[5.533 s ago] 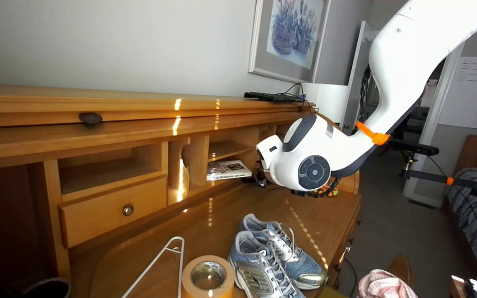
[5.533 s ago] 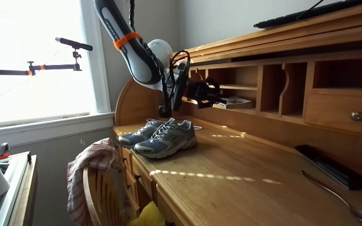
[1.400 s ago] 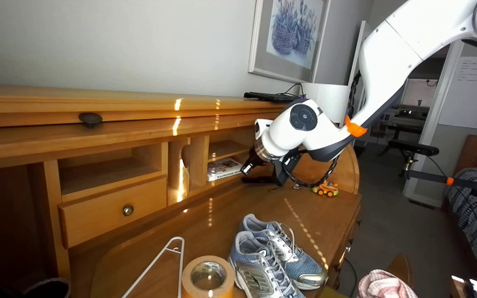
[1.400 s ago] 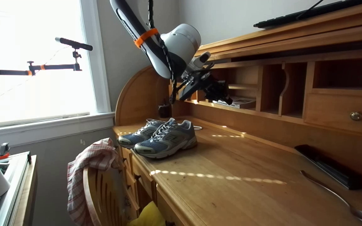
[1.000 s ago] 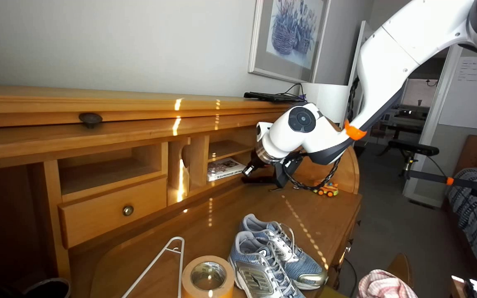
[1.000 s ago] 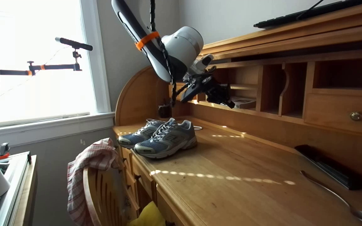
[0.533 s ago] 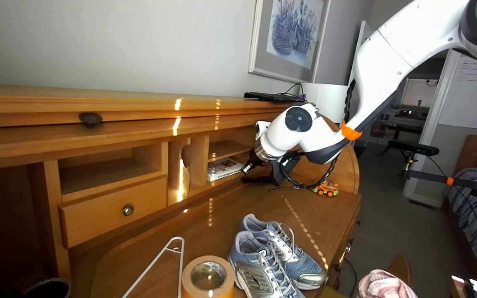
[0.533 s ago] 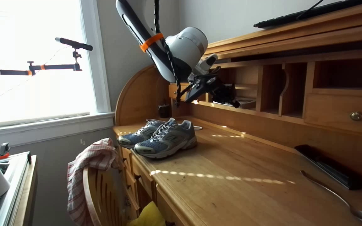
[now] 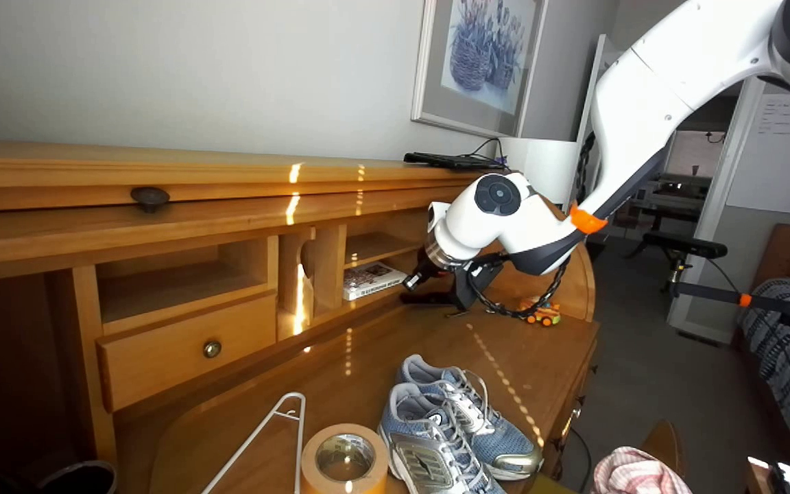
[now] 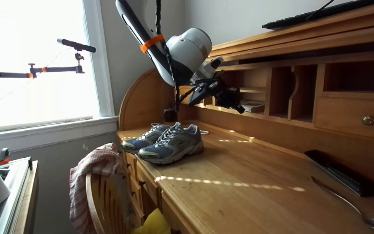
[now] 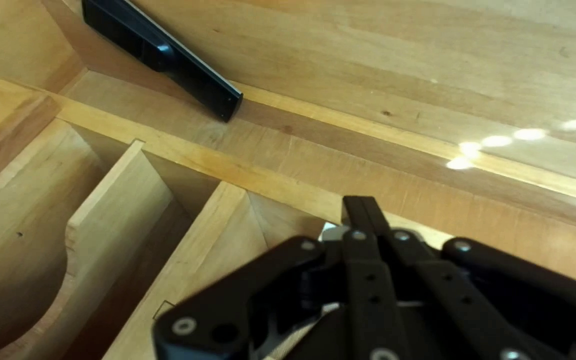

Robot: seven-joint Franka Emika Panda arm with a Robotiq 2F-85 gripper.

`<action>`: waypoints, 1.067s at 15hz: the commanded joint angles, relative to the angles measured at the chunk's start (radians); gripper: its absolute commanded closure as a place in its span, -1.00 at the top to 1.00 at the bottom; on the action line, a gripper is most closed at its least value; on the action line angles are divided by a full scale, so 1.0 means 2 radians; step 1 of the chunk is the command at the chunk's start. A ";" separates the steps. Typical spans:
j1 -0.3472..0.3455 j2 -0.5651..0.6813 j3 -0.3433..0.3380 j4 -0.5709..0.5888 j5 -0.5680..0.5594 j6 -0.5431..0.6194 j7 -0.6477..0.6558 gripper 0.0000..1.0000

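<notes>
Gripper [image 9: 411, 282] nr bk [image 9: 370, 281]; shoes [image 9: 429, 432] + tape [image 9: 345, 433] on desk [image 9: 395, 343].

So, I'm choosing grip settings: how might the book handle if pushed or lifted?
Lying flat, the book would probably slide rather than tip. Its straight, uncurled edges suggest it's fairly stiff. Its visible thickness hints at moderate weight, though that's only a guess.

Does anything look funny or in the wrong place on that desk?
Yes, the sneakers: both stand upright on the wooden desk, which looks odd because people don't usually keep shoes there.
</notes>
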 commanded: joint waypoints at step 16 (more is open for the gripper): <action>-0.092 -0.257 0.130 -0.301 0.618 -0.165 -0.480 -1.00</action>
